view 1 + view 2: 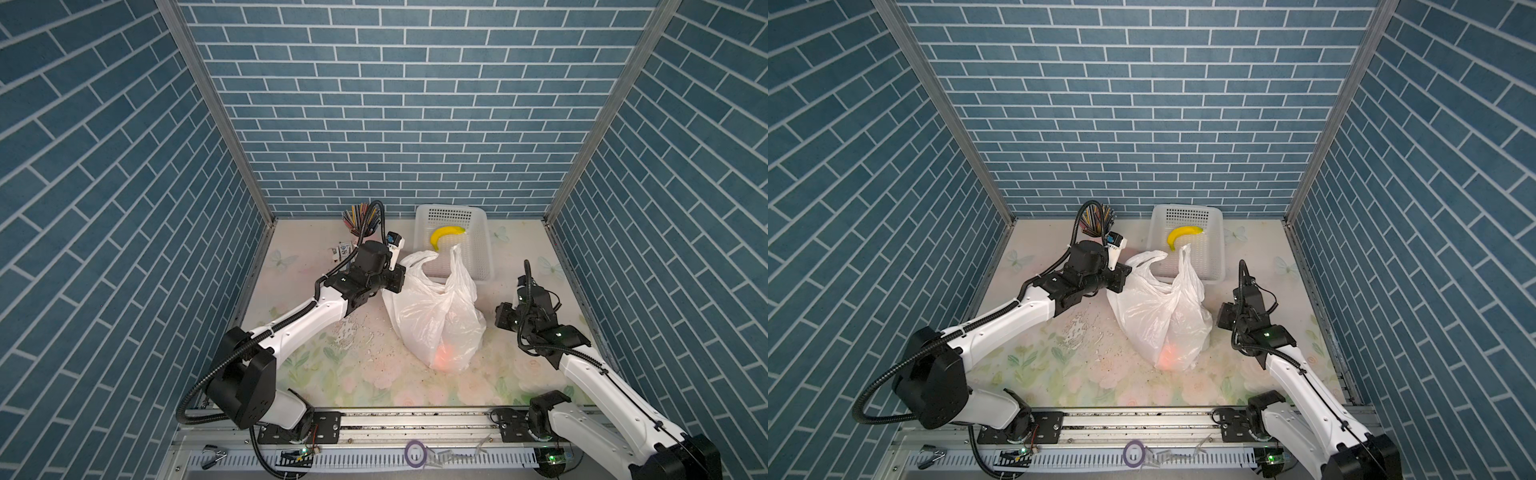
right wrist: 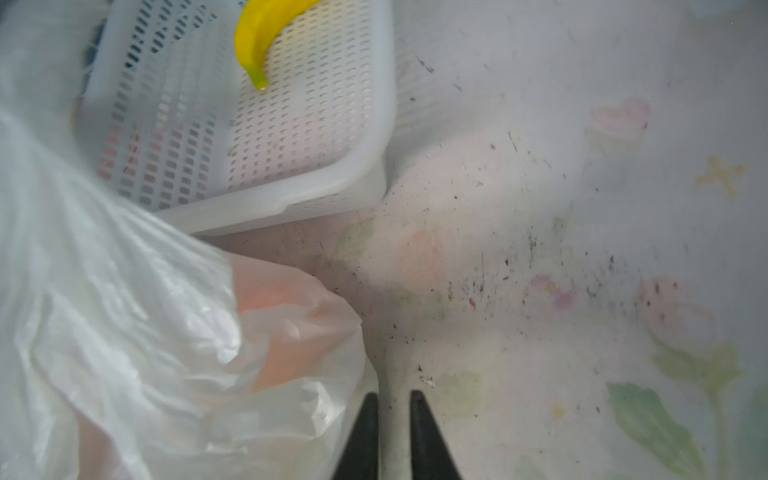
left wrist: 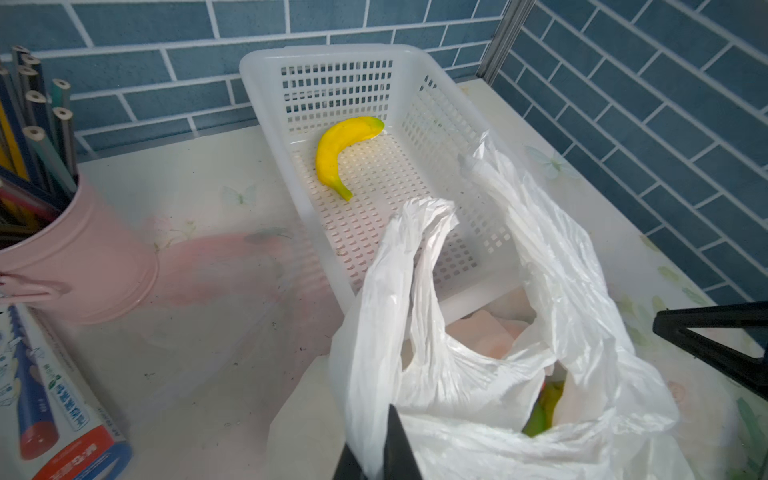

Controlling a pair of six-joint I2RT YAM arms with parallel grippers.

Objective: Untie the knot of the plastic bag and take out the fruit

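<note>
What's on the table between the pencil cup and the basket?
Nothing. The table is bare between the pink pencil cup and the white basket, apart from a printed butterfly on its surface. The left wrist view shows it.

Bag: thin crinkly white plastic bag (image 1: 432, 320), upright on table (image 1: 365, 374), handles (image 3: 415, 249) apart, mouth open.
Fruit: orange piece (image 1: 446, 355) and yellow-green piece (image 3: 544, 409), inside.

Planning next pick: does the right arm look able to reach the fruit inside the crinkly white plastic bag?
Probably, from above: the plastic bag gapes over the fruit, the left hand pinches its rim, and the empty right hand sits beside it.
</note>
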